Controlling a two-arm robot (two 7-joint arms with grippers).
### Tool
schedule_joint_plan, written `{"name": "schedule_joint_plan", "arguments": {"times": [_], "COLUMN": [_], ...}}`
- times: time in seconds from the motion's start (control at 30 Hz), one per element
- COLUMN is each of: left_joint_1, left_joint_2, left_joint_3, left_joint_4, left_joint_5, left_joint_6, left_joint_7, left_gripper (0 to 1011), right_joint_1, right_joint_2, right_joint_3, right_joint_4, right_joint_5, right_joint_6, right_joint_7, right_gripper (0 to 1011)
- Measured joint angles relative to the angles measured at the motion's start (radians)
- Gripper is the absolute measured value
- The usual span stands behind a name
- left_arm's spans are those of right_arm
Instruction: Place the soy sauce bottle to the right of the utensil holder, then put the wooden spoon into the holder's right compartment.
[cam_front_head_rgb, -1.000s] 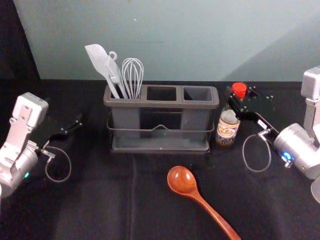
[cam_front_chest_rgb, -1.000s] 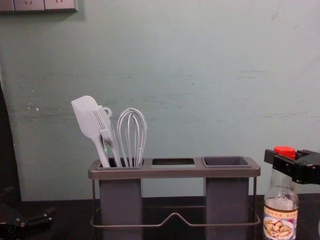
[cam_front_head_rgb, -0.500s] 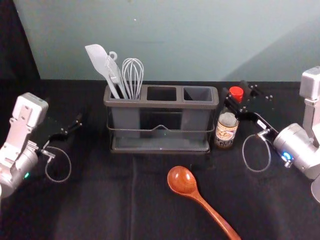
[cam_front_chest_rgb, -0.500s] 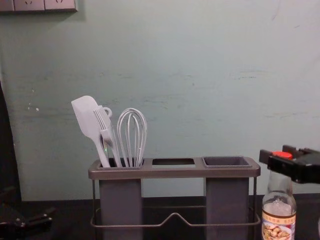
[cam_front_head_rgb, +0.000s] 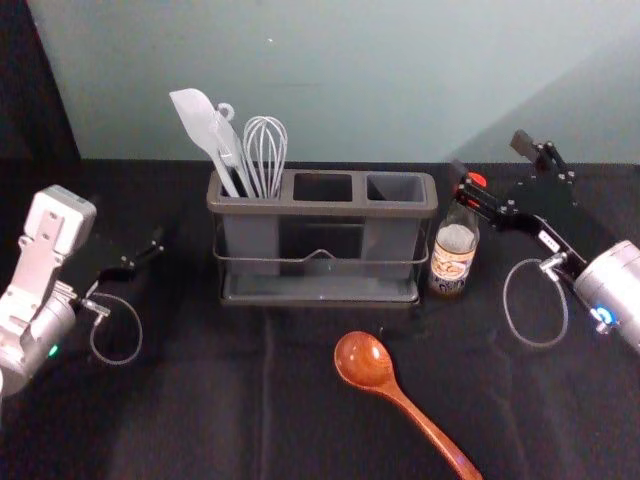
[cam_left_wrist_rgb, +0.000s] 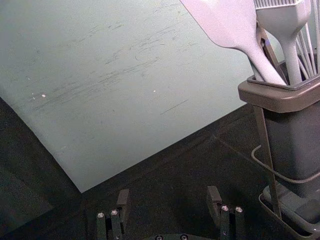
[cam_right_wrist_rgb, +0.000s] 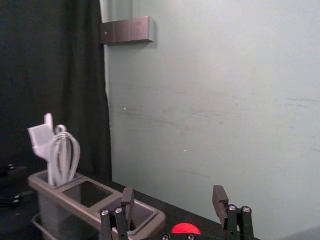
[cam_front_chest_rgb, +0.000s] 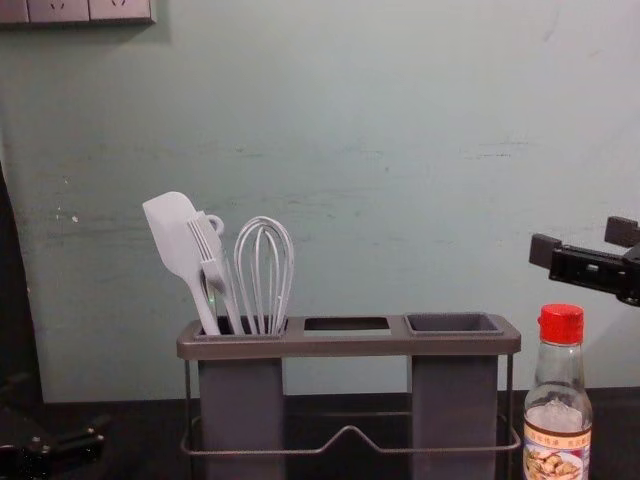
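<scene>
The soy sauce bottle (cam_front_head_rgb: 453, 256) stands upright just right of the utensil holder (cam_front_head_rgb: 322, 208); its red cap (cam_front_chest_rgb: 561, 324) is bare in the chest view. Above and to the right of the bottle is my right gripper (cam_front_head_rgb: 492, 166), open and clear of it, also in the chest view (cam_front_chest_rgb: 582, 238); in the right wrist view my right gripper (cam_right_wrist_rgb: 174, 207) has the cap low between its fingers. The wooden spoon (cam_front_head_rgb: 400, 400) lies on the table in front of the holder, its bowl toward the holder. At the left, my left gripper (cam_front_head_rgb: 155, 245) is parked; the left wrist view shows my left gripper (cam_left_wrist_rgb: 167, 200) open and empty.
A white spatula (cam_front_head_rgb: 205, 130), a brush and a whisk (cam_front_head_rgb: 266, 155) stand in the holder's left compartment. The middle and right compartments hold nothing visible. A wall rises behind the dark tabletop (cam_front_head_rgb: 190, 420).
My right gripper has opened off the bottle's neck and risen above the cap. Since the earliest frame, the bottle has shifted slightly toward the holder. The left arm has stayed still.
</scene>
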Motion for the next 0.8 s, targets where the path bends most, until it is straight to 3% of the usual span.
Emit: {"name": "schedule_joint_plan", "arguments": {"times": [0.2, 0.33, 0.57, 0.8], "left_joint_1": [0.000, 0.000, 0.000, 0.000], "left_joint_2": [0.000, 0.000, 0.000, 0.000], "left_joint_3": [0.000, 0.000, 0.000, 0.000], "left_joint_4": [0.000, 0.000, 0.000, 0.000], "left_joint_5": [0.000, 0.000, 0.000, 0.000], "left_joint_6": [0.000, 0.000, 0.000, 0.000], "left_joint_7": [0.000, 0.000, 0.000, 0.000], "left_gripper": [1000, 1000, 1000, 1000], "right_joint_1": [-0.056, -0.089, -0.104, -0.109], "right_joint_2": [0.007, 0.003, -0.022, -0.049], "right_joint_3": [-0.019, -0.063, -0.137, -0.183], "right_joint_4": [-0.070, -0.098, -0.079, -0.037], "right_joint_5": [-0.027, -0.063, -0.104, -0.120], "right_joint_6": [0.004, 0.013, 0.043, 0.056], "right_joint_7": [-0.003, -0.003, -0.002, 0.002], "right_gripper": [1003, 1003, 1003, 1003]}}
